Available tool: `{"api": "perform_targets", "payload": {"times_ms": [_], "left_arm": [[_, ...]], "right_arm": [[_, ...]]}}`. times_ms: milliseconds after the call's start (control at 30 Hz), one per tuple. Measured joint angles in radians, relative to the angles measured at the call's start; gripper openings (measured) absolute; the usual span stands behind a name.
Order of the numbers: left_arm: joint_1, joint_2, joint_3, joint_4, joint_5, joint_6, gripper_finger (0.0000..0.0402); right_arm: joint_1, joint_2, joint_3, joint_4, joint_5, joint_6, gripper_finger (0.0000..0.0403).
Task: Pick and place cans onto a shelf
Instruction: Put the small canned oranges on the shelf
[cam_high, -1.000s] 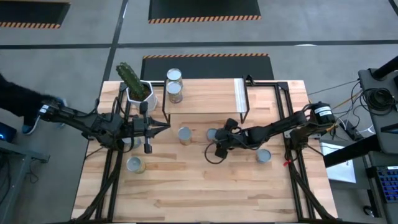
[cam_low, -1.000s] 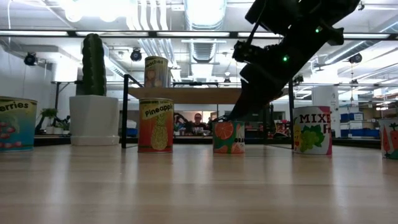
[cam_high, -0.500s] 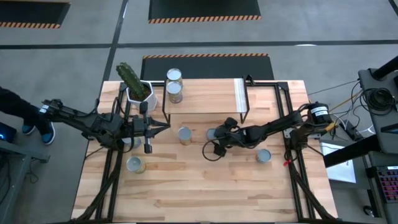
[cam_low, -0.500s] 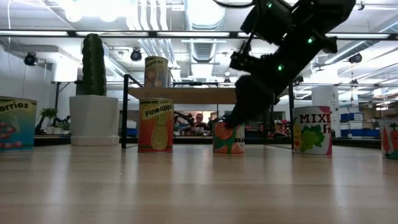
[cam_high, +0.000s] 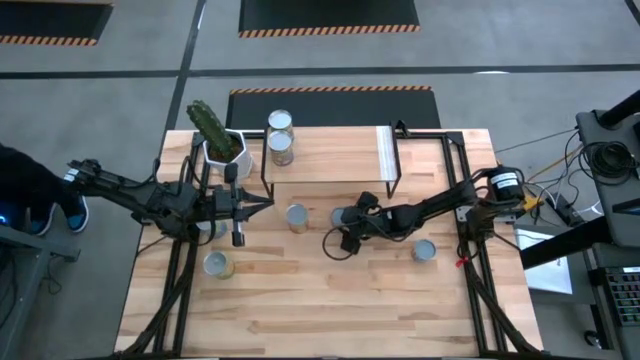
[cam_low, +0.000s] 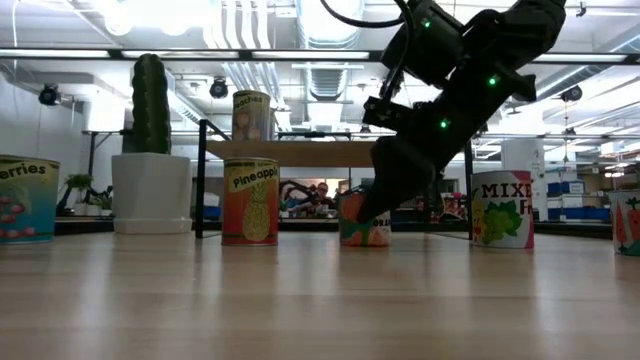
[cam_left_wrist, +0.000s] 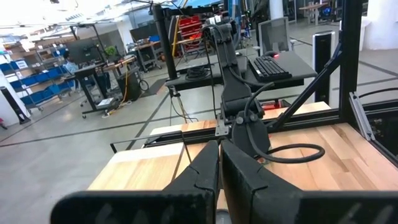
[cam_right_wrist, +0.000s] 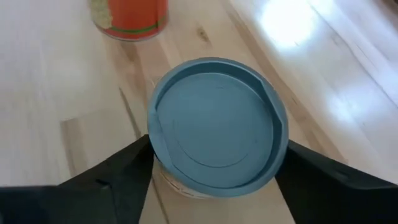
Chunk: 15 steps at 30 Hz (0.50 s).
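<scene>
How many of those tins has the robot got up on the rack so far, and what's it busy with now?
Two cans already stand on the shelf. The right pincer is down around the orange can, fingers either side of its lid, seemingly not yet lifted. At least four cans are still on the table, including the pineapple can and the mixed-fruit can. The left pincer waits shut at the left.

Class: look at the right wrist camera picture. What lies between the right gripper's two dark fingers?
The round blue-grey top of an orange-labelled can sits between the right gripper's dark fingers, which are spread either side of it.
</scene>
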Motion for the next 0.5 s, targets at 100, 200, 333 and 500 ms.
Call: {"api": "perform_targets", "payload": {"times_ms": [100,200,333,500], "left_arm": [[0.0,0.0,0.0,0.007,0.0,0.0,0.0],[0.0,0.0,0.0,0.006,0.0,-0.012,0.0],[0.0,0.0,0.0,0.006,0.0,-0.02,0.0],[0.0,0.0,0.0,0.006,0.0,-0.021,0.0]], "right_arm": [[0.0,-0.007,0.0,-0.001,-0.039,0.003,0.0261],[0.006,-0.03,0.002,-0.006,-0.103,0.015,0.0261],[0.027,-0.084,0.029,-0.042,-0.158,0.026,0.0275],[0.028,-0.143,0.121,-0.14,-0.157,0.004,0.0275]]}}
